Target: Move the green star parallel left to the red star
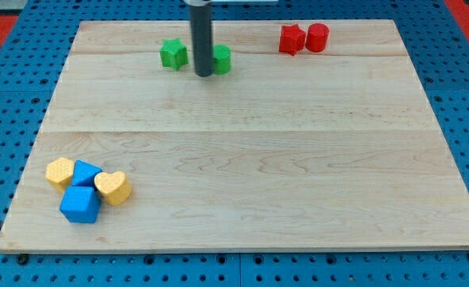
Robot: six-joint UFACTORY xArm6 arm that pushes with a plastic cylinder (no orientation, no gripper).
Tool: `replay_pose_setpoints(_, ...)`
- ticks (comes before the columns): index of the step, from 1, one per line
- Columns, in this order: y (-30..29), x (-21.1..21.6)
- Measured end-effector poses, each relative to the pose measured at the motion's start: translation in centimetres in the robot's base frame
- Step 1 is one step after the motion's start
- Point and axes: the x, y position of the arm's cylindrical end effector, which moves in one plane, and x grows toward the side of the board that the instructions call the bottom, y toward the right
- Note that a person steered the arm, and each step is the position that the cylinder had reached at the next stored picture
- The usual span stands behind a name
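Observation:
The green star (172, 54) lies near the view's top, left of centre. The red star (291, 39) lies at the top right, touching a red round block (317, 37) on its right. My tip (204, 73) stands between the green star and a second green block (221, 59), a round one which the rod partly hides. The tip is just right of the green star, with a small gap, and seems to touch the second green block.
A cluster sits at the bottom left of the wooden board (242, 159): a yellow block (60, 171), a blue block (86, 172), a blue cube (80, 204) and a yellow heart (113, 188). Blue pegboard surrounds the board.

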Motion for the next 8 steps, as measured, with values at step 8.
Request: replay_pose_setpoints(8,9.8,-2.4)
